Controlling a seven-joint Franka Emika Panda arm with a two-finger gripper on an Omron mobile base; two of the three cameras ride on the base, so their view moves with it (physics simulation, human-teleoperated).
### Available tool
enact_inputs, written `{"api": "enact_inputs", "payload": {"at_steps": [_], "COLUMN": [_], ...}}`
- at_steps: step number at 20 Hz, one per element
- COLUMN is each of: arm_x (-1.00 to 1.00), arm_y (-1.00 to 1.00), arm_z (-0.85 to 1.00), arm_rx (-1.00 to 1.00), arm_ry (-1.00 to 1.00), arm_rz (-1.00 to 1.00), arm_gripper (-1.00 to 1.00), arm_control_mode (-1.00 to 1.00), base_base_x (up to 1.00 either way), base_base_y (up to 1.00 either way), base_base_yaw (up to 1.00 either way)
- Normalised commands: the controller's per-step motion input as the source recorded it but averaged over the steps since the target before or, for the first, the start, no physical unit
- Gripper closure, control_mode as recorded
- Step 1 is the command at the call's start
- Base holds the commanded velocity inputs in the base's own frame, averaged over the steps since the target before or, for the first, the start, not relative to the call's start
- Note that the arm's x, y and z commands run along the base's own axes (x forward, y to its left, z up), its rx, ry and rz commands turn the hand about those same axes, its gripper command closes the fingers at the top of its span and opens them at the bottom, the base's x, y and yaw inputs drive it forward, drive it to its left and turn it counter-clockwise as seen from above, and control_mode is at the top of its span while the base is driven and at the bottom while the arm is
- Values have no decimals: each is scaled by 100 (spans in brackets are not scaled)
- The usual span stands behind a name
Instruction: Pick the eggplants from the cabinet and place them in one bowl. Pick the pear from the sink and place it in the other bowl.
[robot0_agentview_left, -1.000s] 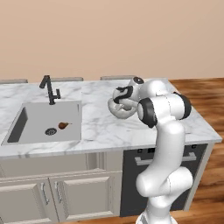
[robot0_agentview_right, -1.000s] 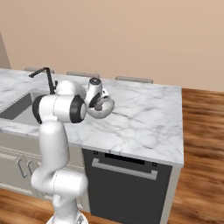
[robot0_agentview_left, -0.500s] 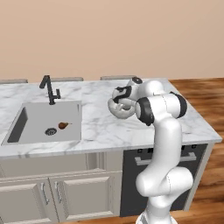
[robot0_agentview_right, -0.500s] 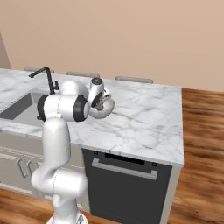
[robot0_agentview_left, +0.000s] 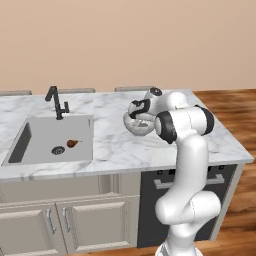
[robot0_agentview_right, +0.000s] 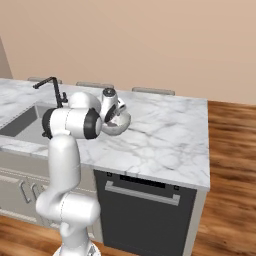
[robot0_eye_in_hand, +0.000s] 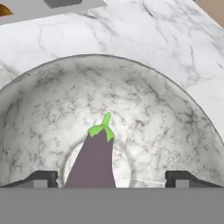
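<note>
Marble counter (robot0_agentview_left: 110, 145), wood floor off to the right, and the arm is bent over the bowl (robot0_eye_in_hand: 39, 105) that sits near the middle of the counter, toward its back edge. From the hand view, the gripper (robot0_eye_in_hand: 111, 178) stands wide, both tips spread clear of the eggplant (robot0_eye_in_hand: 94, 159), which lies in the bottom of the bowl, green cap pointing up the far wall. Nothing is gripped: this looks like the release of an eggplant into its bowl. Over in the sink (robot0_agentview_left: 30, 145) the pear (robot0_agentview_left: 73, 143) waits beside the drain, near the basin's middle. Whether another eggplant is left in the cabinet I can't tell. My call for the next move: lift straight out of the bowl without nudging the rim, then swing toward whatever fruit is next.
</note>
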Motion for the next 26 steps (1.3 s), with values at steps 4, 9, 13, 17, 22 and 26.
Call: {"api": "enact_inputs", "payload": {"at_steps": [4,9,13,17,22,26], "arm_x": [0,-2,-53,-99,-100,-100], "arm_y": [0,0,-4,0,9,0], "arm_z": [42,57,30,13,0,27], "arm_rx": [-5,4,18,11,15,33], "arm_ry": [-8,-10,-15,-21,-22,-17], "arm_rz": [1,-7,-33,-41,-44,-39], "arm_gripper": [-100,-100,-100,-100,-100,-100], "arm_control_mode": [-100,-100,-100,-100,-100,-100], "base_base_x": [0,0,0,0,0,0], "base_base_y": [0,0,0,0,0,0], "base_base_yaw": [0,0,0,0,0,0]}}
